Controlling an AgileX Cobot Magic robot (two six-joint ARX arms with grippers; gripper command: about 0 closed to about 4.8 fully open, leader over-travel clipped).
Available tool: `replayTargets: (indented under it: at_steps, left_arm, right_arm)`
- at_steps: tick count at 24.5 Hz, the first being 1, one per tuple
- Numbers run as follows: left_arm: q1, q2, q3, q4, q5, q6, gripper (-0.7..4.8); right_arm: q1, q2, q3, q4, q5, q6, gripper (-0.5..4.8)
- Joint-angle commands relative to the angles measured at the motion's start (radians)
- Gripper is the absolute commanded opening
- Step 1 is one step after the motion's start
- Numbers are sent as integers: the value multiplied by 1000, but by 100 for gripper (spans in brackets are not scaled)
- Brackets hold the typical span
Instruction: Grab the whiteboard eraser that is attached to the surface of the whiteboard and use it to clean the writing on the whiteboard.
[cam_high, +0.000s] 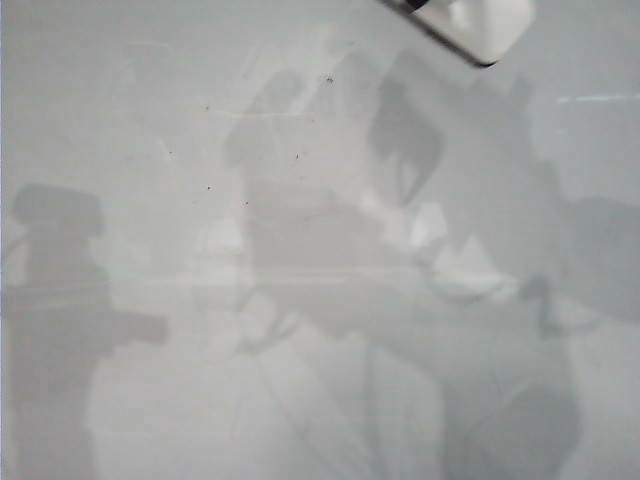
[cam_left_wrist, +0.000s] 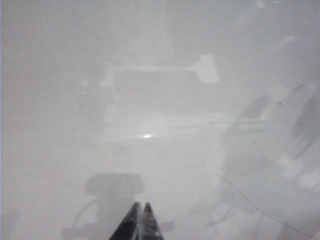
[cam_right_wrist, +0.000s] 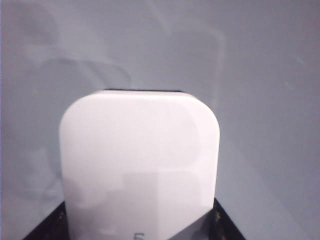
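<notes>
Hanging low over the whiteboard (cam_left_wrist: 160, 150) on the left, the left hand (cam_left_wrist: 138, 222) has its two dark fingers pressed together, pinching nothing. Grey shadows and tiny dark specks mark the glossy board across the middle. At the exterior view's top right edge, the right hand (cam_right_wrist: 140, 227) pinches the whiteboard eraser (cam_high: 485, 25) (cam_right_wrist: 140, 170), white top showing, black felt edge (cam_high: 440, 40) turned toward the board.

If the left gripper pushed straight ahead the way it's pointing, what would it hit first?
Probably only the bare whiteboard: the left gripper, shut, has nothing but board ahead. Depth is unclear.
</notes>
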Motion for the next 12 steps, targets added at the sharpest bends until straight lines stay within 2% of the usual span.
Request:
replayTargets:
  at_steps: [1,5,8,12]
  left_arm:
    - [0,0,6,14,2,3,-5]
    - [0,0,6,13,3,3,-5]
    - [0,0,6,13,3,3,-5]
    - [0,0,6,13,3,3,-5]
  right_arm:
    - [-77,1,2,87,-16,-40,148]
    - [-124,5,2,152,-48,18,148]
    - [-165,-26,1,171,-32,161,148]
    - [-243,-154,-50,161,-102,327,148]
